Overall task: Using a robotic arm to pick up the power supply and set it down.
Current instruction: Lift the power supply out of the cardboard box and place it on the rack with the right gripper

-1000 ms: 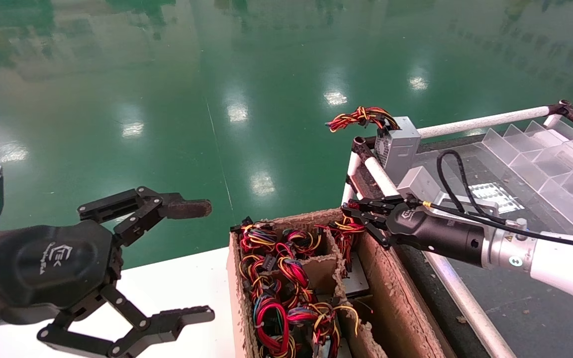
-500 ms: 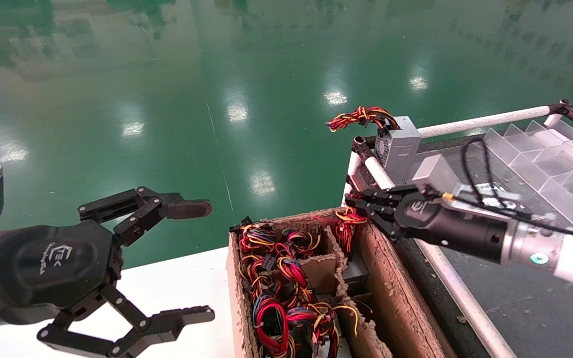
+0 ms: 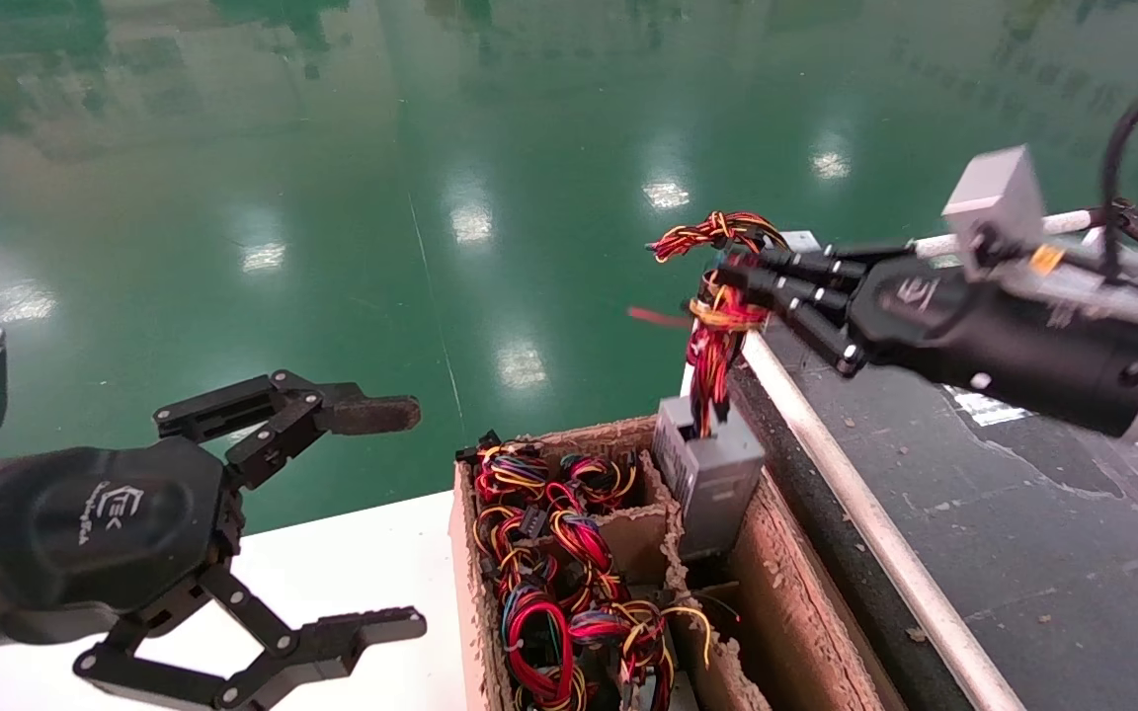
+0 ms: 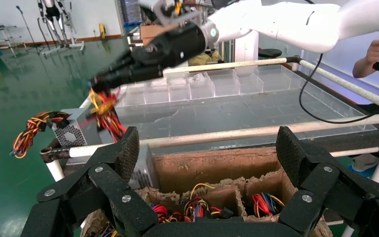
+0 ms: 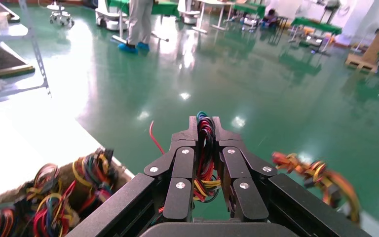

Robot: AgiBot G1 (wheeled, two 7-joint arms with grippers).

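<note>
The power supply (image 3: 712,474) is a small grey metal box hanging upright by its red, yellow and black wire bundle (image 3: 717,346). Its lower end sits in the back right compartment of the cardboard carton (image 3: 786,592). My right gripper (image 3: 737,276) is above it, shut on the wire bundle (image 5: 206,148), which runs between the two fingers (image 5: 205,126). The left wrist view shows that gripper (image 4: 103,81) holding the wires (image 4: 106,111), with the box (image 4: 145,168) partly behind my own finger. My left gripper (image 3: 406,518) is parked open at the lower left, holding nothing (image 4: 209,148).
A second grey box with a vented face (image 4: 71,133) stands at the frame's corner, its wires (image 3: 717,232) fanning sideways. Several coloured wire bundles (image 3: 549,573) fill the carton's other compartments. A white pipe rail (image 3: 846,494) edges the dark table, with clear dividers (image 4: 202,84) behind.
My right gripper has risen almost straight up, drawing the power supply up out of its compartment by the wires. The left arm has not moved.
</note>
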